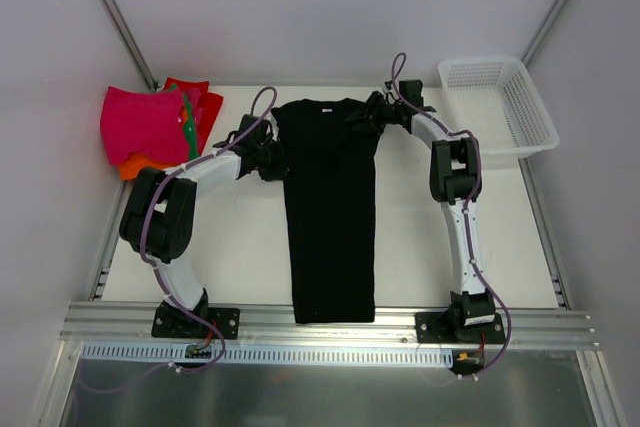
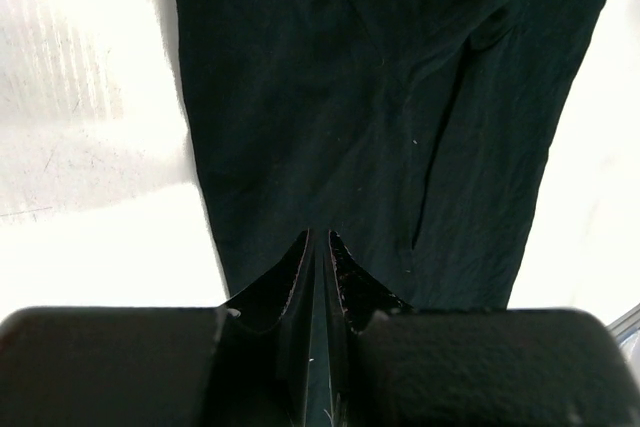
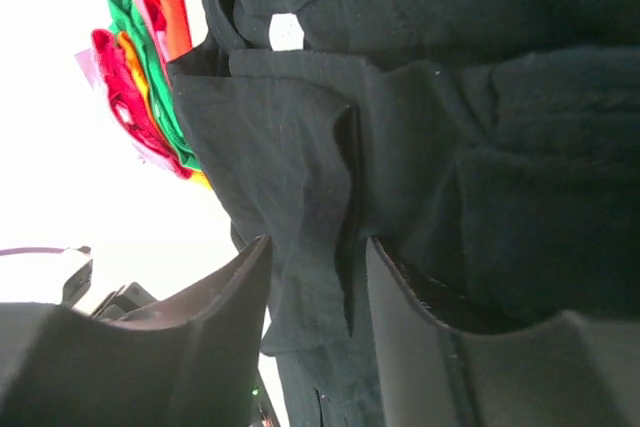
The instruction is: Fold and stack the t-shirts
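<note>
Left end effector (image 2: pixel 318 235) shut and empty over black t-shirt (image 1: pixel 330 217), right end effector (image 3: pixel 318 247) parted; neck label (image 3: pixel 286 31) unreadable.

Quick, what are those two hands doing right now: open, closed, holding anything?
Left hand: closed, empty, over the black t-shirt.
Right hand: open, with a fold of that shirt between its fingers, not yet pinched.

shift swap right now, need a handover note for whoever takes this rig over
Left pincer: shut and empty, by the left edge of the black t-shirt.
Right pincer: open, straddling a fold at its right shoulder.
The shirt lies as a long narrow strip mid-table, collar at the far end. The coloured folded stack sits far left.
Done: sides folded in. Left: fold crosswise, add to stack.
</note>
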{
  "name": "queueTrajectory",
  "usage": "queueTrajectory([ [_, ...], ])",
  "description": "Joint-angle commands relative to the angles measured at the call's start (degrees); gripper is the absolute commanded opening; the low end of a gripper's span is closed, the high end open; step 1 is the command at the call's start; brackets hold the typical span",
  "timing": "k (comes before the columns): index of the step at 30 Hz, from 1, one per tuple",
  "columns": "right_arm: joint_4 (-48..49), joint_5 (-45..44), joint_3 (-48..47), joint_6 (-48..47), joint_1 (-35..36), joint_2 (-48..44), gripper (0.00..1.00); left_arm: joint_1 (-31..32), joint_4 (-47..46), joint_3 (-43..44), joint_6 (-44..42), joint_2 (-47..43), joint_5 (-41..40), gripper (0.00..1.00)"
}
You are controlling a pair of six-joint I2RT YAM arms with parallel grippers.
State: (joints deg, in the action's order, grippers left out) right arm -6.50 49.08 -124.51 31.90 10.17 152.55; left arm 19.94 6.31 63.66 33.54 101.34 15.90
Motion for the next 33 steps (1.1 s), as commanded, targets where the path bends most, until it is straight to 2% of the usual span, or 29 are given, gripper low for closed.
queueTrajectory([
  [1, 5.4, 2.3, -2.3, 3.7, 1.2, 2.6, 0.45, 0.7, -0.9, -0.8, 0.3, -2.1, -0.9, 0.07],
  [4, 8.2, 3.2, -1.7, 5.4, 1.4, 3.2, 0.36, 0.8, -0.9, -0.9, 0.3, -2.3, -1.0, 0.07],
  [5, 8.8, 3.3, -1.4, 5.5, 1.4, 3.2, 0.29, 0.7, -0.9, -1.0, 0.3, -2.1, -1.0, 0.07],
  [7, 8.8, 3.9, -1.3, 5.4, 1.6, 3.0, 0.21, 0.8, -0.9, -1.0, 0.3, -1.9, -0.9, 0.07],
  [8, 9.0, 4.1, -1.2, 5.3, 1.7, 2.9, 0.12, 0.7, -1.0, -1.0, 0.3, -1.8, -0.9, 0.07],
  [10, 8.9, 4.5, -0.9, 4.7, 2.0, 2.0, 0.01, 0.8, -1.0, -1.0, 0.4, -1.6, -0.9, 0.07],
  [26, 13.4, 10.9, 1.3, 0.2, 3.9, -8.1, 0.01, 0.9, -1.3, -1.6, 0.6, -1.1, -0.7, 0.06],
  [33, 14.1, 12.2, -1.4, -0.1, 4.9, -8.1, 0.00, 0.9, -1.4, -2.0, 0.4, -1.1, -0.9, 0.06],
])
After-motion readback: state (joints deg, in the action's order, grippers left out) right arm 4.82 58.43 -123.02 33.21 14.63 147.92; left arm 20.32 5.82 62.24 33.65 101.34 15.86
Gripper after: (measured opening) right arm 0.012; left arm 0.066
